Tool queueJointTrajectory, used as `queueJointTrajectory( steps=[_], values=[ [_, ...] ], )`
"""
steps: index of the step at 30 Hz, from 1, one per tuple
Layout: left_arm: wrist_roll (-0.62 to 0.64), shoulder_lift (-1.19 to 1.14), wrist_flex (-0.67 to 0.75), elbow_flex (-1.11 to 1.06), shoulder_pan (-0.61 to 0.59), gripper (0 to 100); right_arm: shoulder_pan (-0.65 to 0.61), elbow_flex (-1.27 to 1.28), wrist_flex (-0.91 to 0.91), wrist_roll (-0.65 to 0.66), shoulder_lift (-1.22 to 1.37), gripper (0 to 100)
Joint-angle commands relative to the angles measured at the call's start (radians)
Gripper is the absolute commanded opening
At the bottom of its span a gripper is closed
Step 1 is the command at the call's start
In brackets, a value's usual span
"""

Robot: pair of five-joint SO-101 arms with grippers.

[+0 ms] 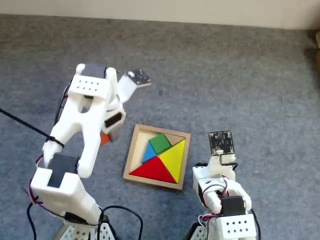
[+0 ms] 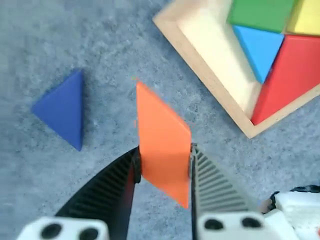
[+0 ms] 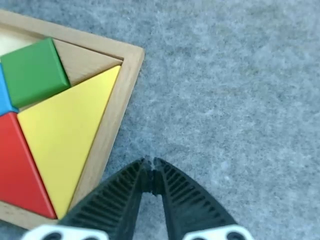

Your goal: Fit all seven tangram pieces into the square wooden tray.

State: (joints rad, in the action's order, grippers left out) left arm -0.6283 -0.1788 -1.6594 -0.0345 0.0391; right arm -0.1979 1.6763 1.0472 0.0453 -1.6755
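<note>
Left fingers (image 2: 131, 167): clamped on the orange parallelogram (image 2: 162, 135), one finger against each of two opposite edges.
Orange parallelogram: outside the square wooden tray (image 2: 200, 60), near its rim, over the grey worktop (image 2: 100, 35).
Dark blue triangle (image 2: 62, 107): flat on the worktop, near the orange parallelogram but apart from it, on the side away from the tray.
Tray contents: green square (image 1: 160, 143), light blue triangle (image 1: 148, 152), red triangle (image 1: 154, 170) and yellow triangle (image 1: 173, 156) packed together, with bare tray floor along one side.
Right fingers (image 3: 151, 167): pressed together on nothing, over the worktop just outside the tray's rim, beside the yellow triangle.
</note>
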Motion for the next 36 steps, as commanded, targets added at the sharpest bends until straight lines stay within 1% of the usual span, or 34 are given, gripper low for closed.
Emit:
queueJointTrajectory(
  steps=[1,13,17,20,25,29,33,36],
  values=[
    [0.04,0.077,0.044,-0.033,0.007,17,-0.007,0.148,0.005,-0.005,-0.01,1.9],
    [0.061,0.14,0.048,-0.05,0.013,17,-0.007,0.148,0.005,-0.005,-0.01,1.9],
    [0.098,0.137,0.058,-0.107,0.016,17,-0.007,0.148,0.005,-0.005,-0.01,1.9],
    [0.101,0.13,0.115,-0.183,0.016,17,-0.007,0.148,0.005,-0.005,-0.01,1.9],
    [0.104,0.124,0.255,-0.335,0.016,17,-0.007,0.148,0.005,-0.005,-0.01,1.9],
    [0.152,0.122,0.338,-0.389,0.016,18,-0.007,0.148,0.005,-0.005,-0.01,1.9],
    [0.157,0.12,0.425,-0.453,0.018,18,-0.007,0.148,0.005,-0.005,-0.01,1.9],
    [0.157,0.12,0.462,-0.49,0.018,18,-0.007,0.148,0.005,-0.005,-0.01,1.9]
  ],
)
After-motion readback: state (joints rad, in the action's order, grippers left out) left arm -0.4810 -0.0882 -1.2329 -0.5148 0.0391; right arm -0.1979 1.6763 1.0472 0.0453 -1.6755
